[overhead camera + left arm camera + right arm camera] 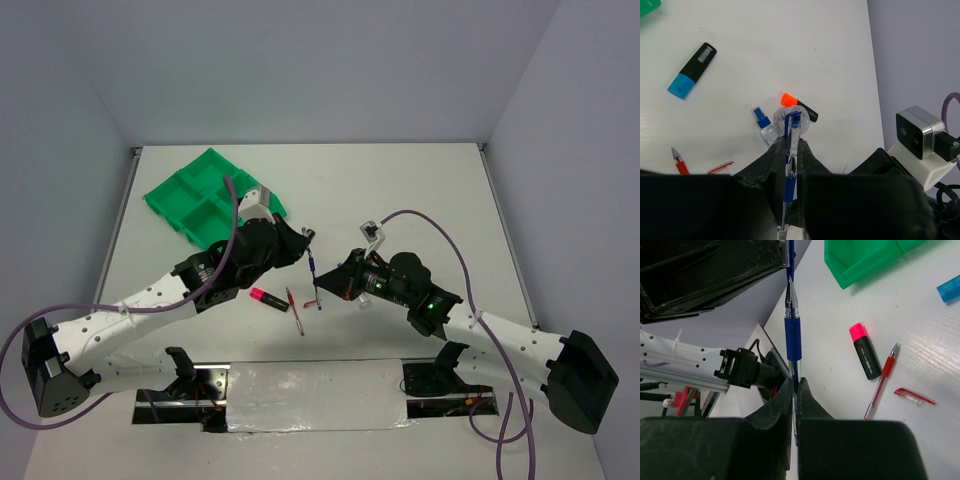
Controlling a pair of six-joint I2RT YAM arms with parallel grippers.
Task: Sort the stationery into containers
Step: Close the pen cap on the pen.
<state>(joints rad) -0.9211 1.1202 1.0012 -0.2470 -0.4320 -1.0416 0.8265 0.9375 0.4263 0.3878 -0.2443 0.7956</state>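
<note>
Right wrist view: right pincer (794, 382) is clamped on the blue pen (792, 337) above the tabletop (920, 340), its tip aimed at the cap (792, 135) pinched in the narrow left pincer (790, 146), likely for capping before it goes to the green tray (860, 260), which is well apart.

White table (420, 190) — green tray (190, 195), pink highlighter (264, 297), red pen (294, 311) (uncapped)

No text can be read. The blue highlighter (691, 70) and the pink highlighter (864, 351) each carry a small pale label, too blurred to read.
</note>
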